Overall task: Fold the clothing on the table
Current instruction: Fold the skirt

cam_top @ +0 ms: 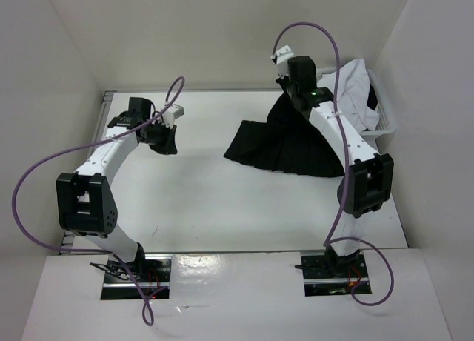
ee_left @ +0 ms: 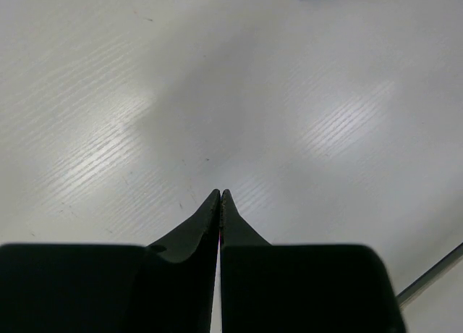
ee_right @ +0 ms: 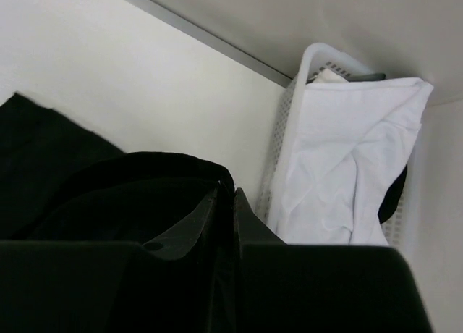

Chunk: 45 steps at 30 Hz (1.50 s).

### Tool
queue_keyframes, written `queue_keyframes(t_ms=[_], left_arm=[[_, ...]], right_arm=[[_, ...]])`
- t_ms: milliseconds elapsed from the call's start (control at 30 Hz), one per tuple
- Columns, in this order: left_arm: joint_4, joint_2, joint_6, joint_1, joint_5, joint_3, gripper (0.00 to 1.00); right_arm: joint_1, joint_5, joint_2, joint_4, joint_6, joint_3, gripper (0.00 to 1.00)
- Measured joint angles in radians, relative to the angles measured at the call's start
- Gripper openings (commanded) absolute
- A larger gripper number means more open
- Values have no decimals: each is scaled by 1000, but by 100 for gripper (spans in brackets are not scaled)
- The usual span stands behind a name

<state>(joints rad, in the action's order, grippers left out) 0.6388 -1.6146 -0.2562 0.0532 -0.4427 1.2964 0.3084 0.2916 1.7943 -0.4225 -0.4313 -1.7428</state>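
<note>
R gripper [ee_right: 227, 193]: 2 fingers almost together w/ a fold of the black pleated skirt [cam_top: 285, 144] pinched between them. In the R wrist view the fabric bulges up and over the tips. The grip sits on the skirt's end nearest the basket [ee_right: 288, 123], just beside the basket's left side as seen from the top cam. That end is pulled up into a peak.

The rest of the skirt lies spread on the table [cam_top: 200, 200], fanning out from the basket toward the table's middle w/ pleats visible.

L gripper [ee_left: 221, 197]: fully closed, tips meeting, nothing between them. It's over bare tabletop, well apart from the basket on the far side of the skirt from it. The tips don't touch the surface. Only a sliver of skirt hem shows at the top edge of the L wrist view.

White garment [ee_right: 347, 166] is heaped in the basket & drapes over its rim — a dark patch shows at its right side.
</note>
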Motion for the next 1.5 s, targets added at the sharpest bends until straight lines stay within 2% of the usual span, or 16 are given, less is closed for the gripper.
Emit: queue_keyframes(t_ms=[233, 400, 500, 633, 767, 1033, 1200, 1333, 1367, 1500], left_arm=[[-3, 0, 5, 17, 0, 0, 15], [-4, 0, 6, 36, 0, 0, 16], [-4, 0, 6, 37, 2, 0, 16], [-5, -1, 6, 37, 9, 0, 16], [-4, -19, 6, 39, 9, 1, 16], [6, -87, 5, 64, 9, 42, 16], [6, -126, 5, 92, -5, 90, 17], [5, -156, 17, 132, -27, 125, 36], [6, -168, 21, 145, -35, 138, 47], [6, -239, 42, 205, -85, 213, 71]], right_arm=[[41, 20, 93, 11, 0, 0, 0], [43, 42, 133, 14, -17, 13, 0], [43, 58, 119, 33, -50, 86, 0], [36, 67, 70, 20, -91, 223, 0], [13, 67, 1, -11, -113, 285, 0], [-3, 90, -257, -56, -141, 428, 0], [-5, 87, -313, -88, -137, 478, 0], [-5, 82, -327, -112, -127, 534, 0], [-5, 80, -330, -118, -126, 546, 0], [-8, 67, -352, -136, -112, 576, 0]])
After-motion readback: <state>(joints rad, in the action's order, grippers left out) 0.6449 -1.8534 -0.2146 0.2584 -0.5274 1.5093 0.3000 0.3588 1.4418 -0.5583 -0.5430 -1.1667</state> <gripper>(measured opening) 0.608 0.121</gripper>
